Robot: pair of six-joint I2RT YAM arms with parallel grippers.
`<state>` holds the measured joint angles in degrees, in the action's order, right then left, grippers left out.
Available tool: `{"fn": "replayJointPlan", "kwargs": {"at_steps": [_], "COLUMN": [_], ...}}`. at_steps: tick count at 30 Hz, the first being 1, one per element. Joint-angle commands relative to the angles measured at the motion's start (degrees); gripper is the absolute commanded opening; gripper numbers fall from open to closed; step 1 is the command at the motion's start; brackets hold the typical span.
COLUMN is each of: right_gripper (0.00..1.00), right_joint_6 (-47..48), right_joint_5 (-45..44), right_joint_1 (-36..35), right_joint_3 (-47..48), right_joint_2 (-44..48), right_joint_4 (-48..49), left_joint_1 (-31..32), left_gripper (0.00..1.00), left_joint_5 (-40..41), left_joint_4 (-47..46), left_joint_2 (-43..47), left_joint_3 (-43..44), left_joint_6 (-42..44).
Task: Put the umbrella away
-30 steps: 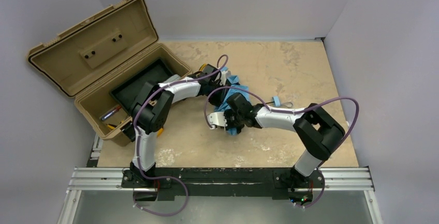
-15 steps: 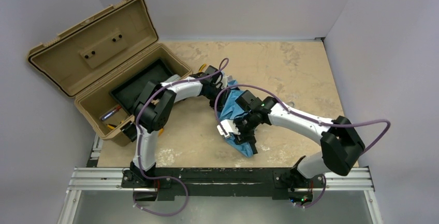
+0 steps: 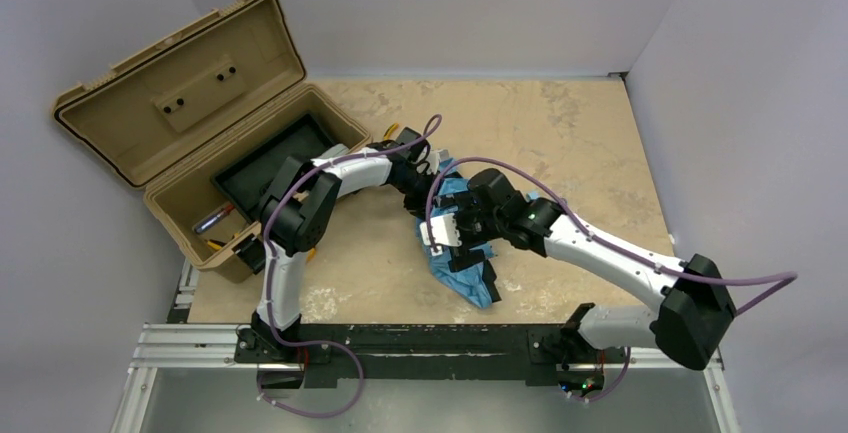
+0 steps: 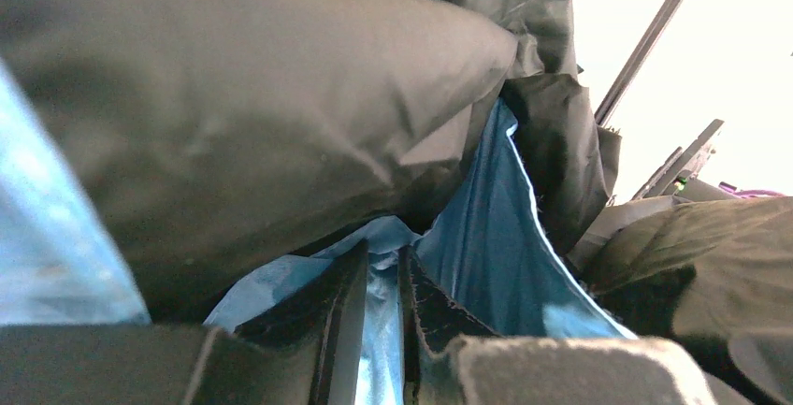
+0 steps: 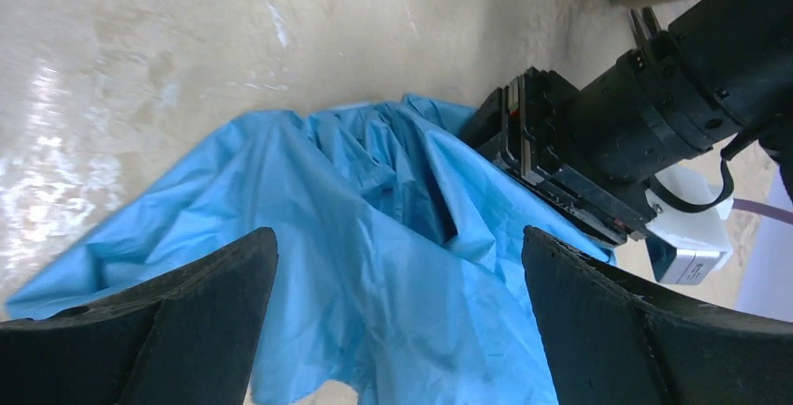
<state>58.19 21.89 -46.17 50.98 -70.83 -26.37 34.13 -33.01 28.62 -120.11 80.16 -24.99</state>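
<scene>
The umbrella (image 3: 470,283) is sky-blue with a black lining. The toolbox (image 3: 180,103) is tan with a black tray (image 3: 275,158); the tabletop (image 3: 560,133) is mottled beige.

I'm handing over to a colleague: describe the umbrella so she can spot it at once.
Find the open tan toolbox at the far left of the table, then move right to mid-table. The umbrella lies crumpled there, pinched in the left pincer, under the open right pincer. It is the only sky-blue fabric in view.
</scene>
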Motion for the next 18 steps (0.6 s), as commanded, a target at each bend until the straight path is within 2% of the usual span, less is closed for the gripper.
{"fn": "replayJointPlan", "kwargs": {"at_steps": [1,3,6,13,16,18], "right_gripper": [0.99,0.99,0.99,0.98,0.92,0.81], "right_joint_6": [4.06,6.43,8.90,14.08,14.81,14.14], "right_joint_5": [-6.17,-6.91,-8.76,-13.04,-12.97,-12.59], "right_joint_1": [-0.51,-0.50,-0.50,-0.37,-0.32,-0.32], "right_joint_3": [-3.12,-6.60,-11.80,-16.56,-15.44,-13.45], "right_joint_2": [-1.64,-2.58,-4.08,-14.95,-18.58,-21.07], "right_joint_4": [6.79,8.69,16.94,34.16,36.26,34.67], "left_joint_1": [-0.05,-0.10,-0.07,0.08,0.74,1.37], "left_gripper": [0.18,0.18,0.18,0.18,0.18,0.19], "left_joint_5": [4.28,4.21,3.54,0.63,-1.81,-2.94], "left_joint_4": [6.75,6.89,6.98,7.92,8.08,8.36], "left_joint_2": [-3.13,-3.11,-3.20,-3.09,-3.39,-3.46], "left_joint_3": [-1.19,-1.10,-0.82,-0.09,0.04,0.44], "left_joint_6": [1.52,1.52,1.53,2.01,2.01,2.14]}}
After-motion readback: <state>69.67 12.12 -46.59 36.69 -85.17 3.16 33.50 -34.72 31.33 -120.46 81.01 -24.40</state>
